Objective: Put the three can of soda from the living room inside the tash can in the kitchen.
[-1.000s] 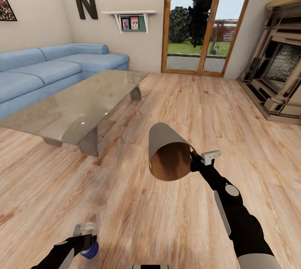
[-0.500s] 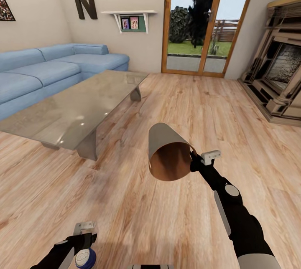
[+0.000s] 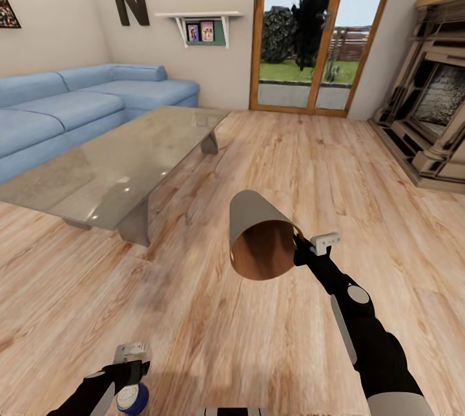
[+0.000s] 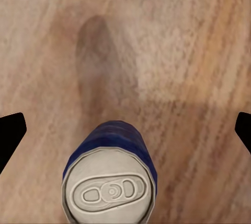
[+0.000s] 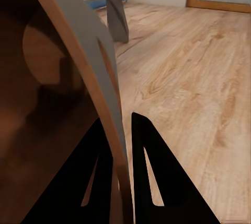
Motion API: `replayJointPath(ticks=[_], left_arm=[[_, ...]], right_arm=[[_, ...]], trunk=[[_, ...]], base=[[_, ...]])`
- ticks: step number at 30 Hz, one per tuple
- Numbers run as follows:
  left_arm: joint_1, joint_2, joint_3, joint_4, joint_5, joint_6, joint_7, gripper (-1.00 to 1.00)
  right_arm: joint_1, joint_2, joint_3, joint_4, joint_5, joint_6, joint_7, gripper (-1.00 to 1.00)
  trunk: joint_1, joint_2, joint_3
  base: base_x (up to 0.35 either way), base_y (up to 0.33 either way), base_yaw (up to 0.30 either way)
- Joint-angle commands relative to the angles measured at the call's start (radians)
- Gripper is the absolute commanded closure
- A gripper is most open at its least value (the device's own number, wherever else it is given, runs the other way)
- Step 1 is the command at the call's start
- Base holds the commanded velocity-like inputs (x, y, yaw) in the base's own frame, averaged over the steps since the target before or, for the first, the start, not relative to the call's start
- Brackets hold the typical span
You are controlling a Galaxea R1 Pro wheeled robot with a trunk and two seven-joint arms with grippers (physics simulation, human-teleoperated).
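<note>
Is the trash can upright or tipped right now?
Tipped: the trash can is held sideways off the floor, its brown open mouth facing the camera.

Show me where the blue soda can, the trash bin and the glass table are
blue soda can (image 4: 111, 192): left wrist view, grey metal top.
trash bin (image 3: 248, 209): head view, pale grey outer wall.
glass table (image 3: 129, 157): head view, bare middle of the glass top.

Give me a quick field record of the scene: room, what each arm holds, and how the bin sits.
room: living room, blue sofa, glass table, wood floor
left gripper: carries dark blue soda can, grey top toward wrist camera
right gripper: jaws pinch trash can rim
trash can pose: held off floor, tipped, brown inside facing head camera
trash can contents: none visible
orange cans: not located
</note>
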Motion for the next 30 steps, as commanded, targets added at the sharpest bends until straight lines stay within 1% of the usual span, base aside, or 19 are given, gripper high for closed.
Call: replayJointPath(ticks=[1,20,29,30], left_arm=[[0.0,0.0,0.0,0.0,0.0,0.0,0.0,-1.0],[0.0,0.0,0.0,0.0,0.0,0.0,0.001,-1.0],[0.0,-0.001,0.0,0.0,0.0,-0.001,0.001,-1.0],[0.0,-0.001,0.0,0.0,0.0,-0.001,0.001,-1.0]], right_arm=[[0.0,0.0,0.0,-0.003,-0.013,0.001,0.007,1.0],[0.001,0.0,0.0,-0.003,-0.013,0.001,0.007,1.0],[0.002,0.005,0.001,-0.003,-0.013,0.001,0.007,1.0],[0.002,0.006,0.001,-0.003,-0.012,0.001,0.007,1.0]], trunk=[[0.0,0.0,-0.004],[0.009,-0.005,-0.077],[0.013,-0.007,-0.112],[0.013,-0.007,-0.112]], base=[[0.0,0.0,0.0],[0.0,0.0,0.0],[0.0,0.0,0.0],[0.0,0.0,0.0]])
